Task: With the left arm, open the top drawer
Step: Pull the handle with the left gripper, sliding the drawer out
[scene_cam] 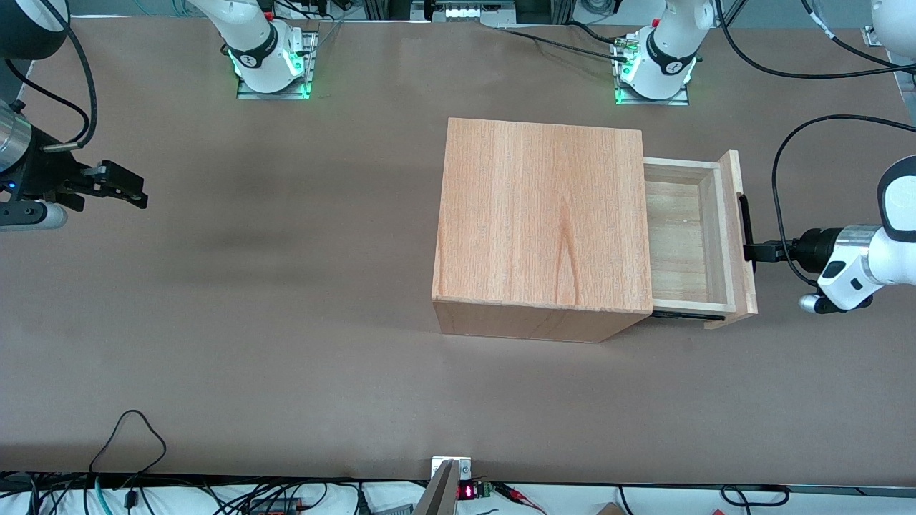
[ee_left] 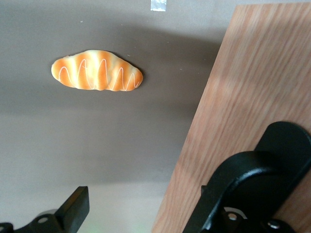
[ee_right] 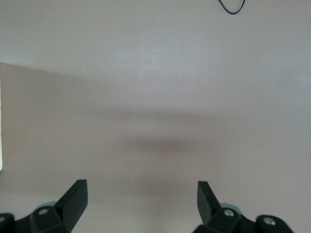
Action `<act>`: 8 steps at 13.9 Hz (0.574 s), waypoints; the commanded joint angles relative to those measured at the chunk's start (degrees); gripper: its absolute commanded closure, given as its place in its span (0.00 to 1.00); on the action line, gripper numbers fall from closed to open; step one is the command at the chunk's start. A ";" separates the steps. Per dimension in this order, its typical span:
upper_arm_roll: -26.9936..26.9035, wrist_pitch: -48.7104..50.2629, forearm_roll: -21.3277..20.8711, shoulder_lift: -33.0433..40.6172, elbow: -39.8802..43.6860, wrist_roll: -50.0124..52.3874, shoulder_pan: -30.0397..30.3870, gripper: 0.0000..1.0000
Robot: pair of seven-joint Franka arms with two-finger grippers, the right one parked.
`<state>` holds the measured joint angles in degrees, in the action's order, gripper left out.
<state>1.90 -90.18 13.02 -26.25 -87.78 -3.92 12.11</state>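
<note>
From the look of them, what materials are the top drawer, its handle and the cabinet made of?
The top drawer, partly pulled out, looks like pale unfinished wood, with visible grain on its floor. Its bar handle is black and smooth, probably painted metal or plastic. The cabinet seems reddish wood or veneer with a clear grain and a matte surface. The gripper sits at the handle.

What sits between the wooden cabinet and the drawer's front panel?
In the front view, the pulled-out drawer's bare tray spans from cabinet to front panel. The gripper is at the handle.
</note>
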 commanded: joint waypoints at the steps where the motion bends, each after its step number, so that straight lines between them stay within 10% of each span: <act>1: -0.40 -2.28 -4.05 -2.57 3.41 2.95 0.28 0.00; 8: -0.32 -2.28 -5.55 -2.57 4.11 2.95 1.60 0.00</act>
<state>1.83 -90.17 12.00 -26.54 -86.96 -4.13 13.93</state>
